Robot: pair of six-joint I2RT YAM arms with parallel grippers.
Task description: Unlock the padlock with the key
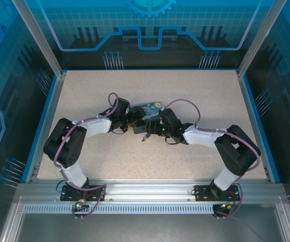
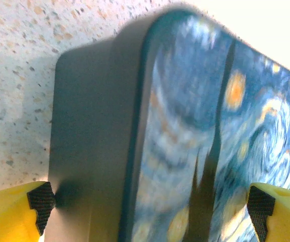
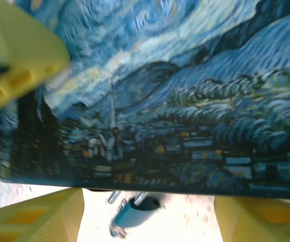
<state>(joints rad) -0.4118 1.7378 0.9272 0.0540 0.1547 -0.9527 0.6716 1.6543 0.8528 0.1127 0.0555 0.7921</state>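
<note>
Box with a painted night sky was at the middle of the surface. Left tool was spread wide, very close to the box. Right tool was spread too, holding nothing; the padlock lay on the surface between its fingers, just beside the box edge.

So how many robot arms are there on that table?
2: the left arm reaches from the near left, the right arm from the near right, meeting at the painted box.
</note>
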